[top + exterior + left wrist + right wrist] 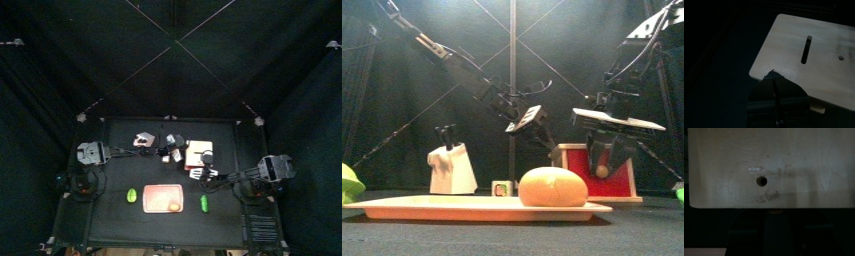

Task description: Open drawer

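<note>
In front of the drawer [199, 151], my right gripper [605, 160] hung with jaws spread, seemingly poised to grasp it; my left gripper's [529, 118] jaws I couldn't tell.

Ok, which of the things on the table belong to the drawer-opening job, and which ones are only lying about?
Belongs to the job:
- the drawer
- the right end effector, in front of the drawer
- the left end effector

Only lying about:
- the salmon tray
- the orange fruit on it
- the white object
- the small cube
- the green items beside the tray
</note>
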Robot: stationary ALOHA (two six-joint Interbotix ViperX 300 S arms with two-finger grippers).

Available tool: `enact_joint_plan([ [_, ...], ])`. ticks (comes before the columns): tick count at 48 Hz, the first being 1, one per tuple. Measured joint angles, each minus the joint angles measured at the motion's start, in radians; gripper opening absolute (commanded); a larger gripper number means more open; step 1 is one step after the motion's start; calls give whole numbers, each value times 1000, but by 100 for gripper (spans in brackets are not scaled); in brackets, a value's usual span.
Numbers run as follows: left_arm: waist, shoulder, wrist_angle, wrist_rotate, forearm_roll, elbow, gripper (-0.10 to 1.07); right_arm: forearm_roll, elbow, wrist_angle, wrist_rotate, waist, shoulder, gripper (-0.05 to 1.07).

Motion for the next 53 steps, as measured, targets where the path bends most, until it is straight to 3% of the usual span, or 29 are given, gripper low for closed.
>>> enact_joint_plan([
  [20,0,0,2,-2,0,2,9,17,-2,-40,-6,5,-2,61],
  [53,0,0,11,-2,-15,8,9,64,-5,-51,-14,81,-6,61],
])
